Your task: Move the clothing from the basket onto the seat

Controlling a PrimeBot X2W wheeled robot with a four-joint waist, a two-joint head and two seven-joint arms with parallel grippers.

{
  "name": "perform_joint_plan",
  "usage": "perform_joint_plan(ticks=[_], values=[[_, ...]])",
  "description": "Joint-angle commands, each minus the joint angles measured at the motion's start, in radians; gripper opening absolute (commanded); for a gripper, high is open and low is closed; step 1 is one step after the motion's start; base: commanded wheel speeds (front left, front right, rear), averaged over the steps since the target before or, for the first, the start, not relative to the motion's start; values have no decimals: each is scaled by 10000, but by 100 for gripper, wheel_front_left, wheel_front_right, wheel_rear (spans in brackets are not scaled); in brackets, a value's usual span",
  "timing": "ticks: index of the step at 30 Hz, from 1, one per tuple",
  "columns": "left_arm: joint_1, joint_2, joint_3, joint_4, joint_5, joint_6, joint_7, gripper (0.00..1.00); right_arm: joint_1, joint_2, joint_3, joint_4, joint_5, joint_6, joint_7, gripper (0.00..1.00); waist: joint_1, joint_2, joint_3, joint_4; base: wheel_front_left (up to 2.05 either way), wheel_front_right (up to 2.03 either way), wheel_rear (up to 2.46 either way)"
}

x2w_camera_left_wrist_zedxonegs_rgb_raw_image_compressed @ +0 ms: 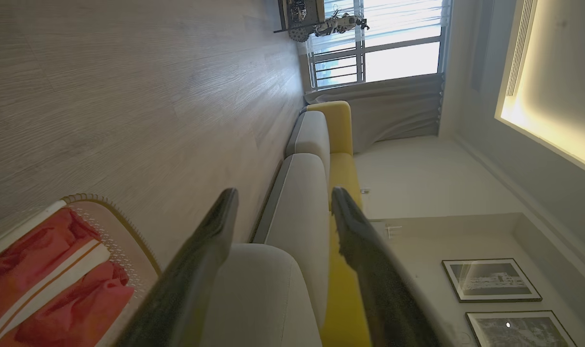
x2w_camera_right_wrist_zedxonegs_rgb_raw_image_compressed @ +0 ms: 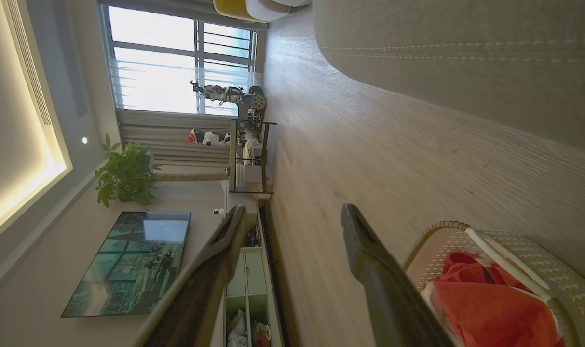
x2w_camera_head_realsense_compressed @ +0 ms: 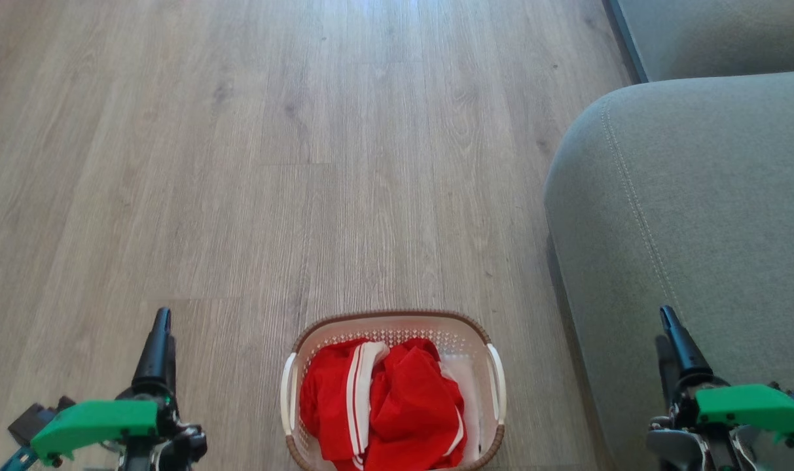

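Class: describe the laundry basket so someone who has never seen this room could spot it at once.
Start at the grey-green seat on the right. On the wooden floor to its left stands the basket: cream, perforated, brown-rimmed, holding red clothing.

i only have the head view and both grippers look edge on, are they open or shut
Observer: The left wrist view shows the left gripper open, jaws well apart, nothing held.
Operator: and the right
Observer: The right gripper is open too in its own wrist view, also holding nothing.
Operator: does the sofa run on past the bit i can see
Observer: Yes. In the left wrist view, beyond the seat two more cushions line up towards a window, with a yellow backrest alongside them.
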Motion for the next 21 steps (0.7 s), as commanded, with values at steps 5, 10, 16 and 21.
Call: perform_joint_plan(ticks=[5, 10, 16, 21], values=[[-270, 106, -96, -699, 986, 145, -225, 100, -459, -74, 124, -655, -789, 0, -232, 100, 0, 0, 4, 13, 0, 0, 0], [-237, 109, -241, -887, 1587, 271, -342, 100, -452, -77, 227, -837, -1440, 0, -350, 100, 0, 0, 3, 28, 0, 0, 0], [-130, 114, -400, -1086, 2465, 449, -517, 100, -406, -81, 381, -1053, -2361, -1, -526, 100, 0, 0, -14, 43, 0, 0, 0], [-14, 117, -545, -1172, 3396, 536, -664, 100, -370, -85, 510, -1172, -3073, -1, -674, 100, 0, 0, -38, 57, 0, 0, 0]])
